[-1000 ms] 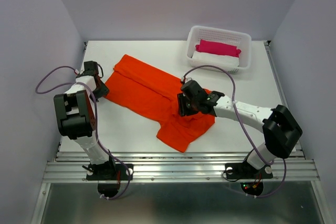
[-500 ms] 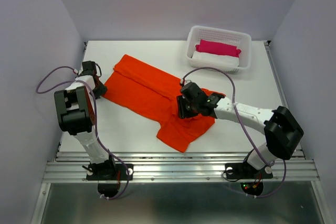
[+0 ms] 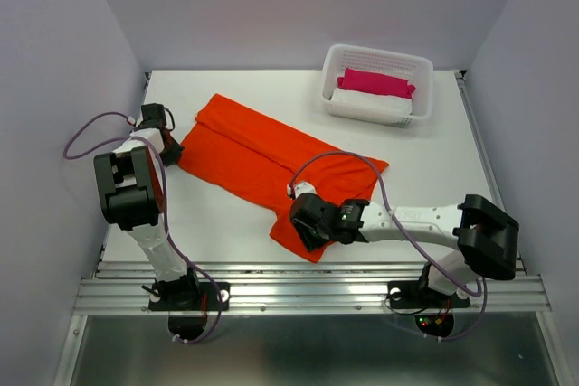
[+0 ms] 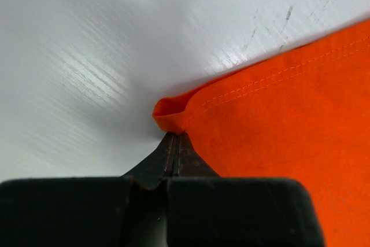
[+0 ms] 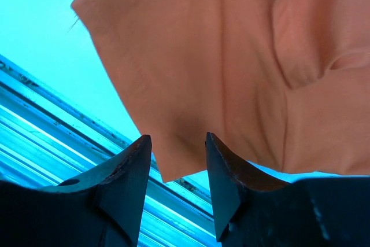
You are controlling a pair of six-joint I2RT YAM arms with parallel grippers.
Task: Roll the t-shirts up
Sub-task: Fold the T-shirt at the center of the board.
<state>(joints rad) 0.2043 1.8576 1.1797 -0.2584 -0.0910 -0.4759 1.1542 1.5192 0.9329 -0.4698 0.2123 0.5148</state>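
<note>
The white table (image 3: 434, 178) carries one orange-red t-shirt (image 3: 253, 155), lying flat on a slant from the far left toward the near middle. It looks like the gripping stage, with no roll started.

At the near corner of the t-shirt's left end, the left gripper (image 4: 173, 138) has its jaws pressed together, and the hem bunches into a small fold right at their tips, so they seem to pinch that corner. The right gripper (image 5: 178, 138) hangs over the near end of the t-shirt with its jaws spread and nothing between them.

I judge the next move calls for the right jaws to come down on the near edge and close on thin cloth without dragging it, so the fabric can be turned over on itself.

Counting: one table, one t-shirt, one white basket (image 3: 366, 113) at the far right, and two bundles inside it, one pink bundle (image 3: 375, 82) and one white bundle (image 3: 362, 99). There are two grippers.
</note>
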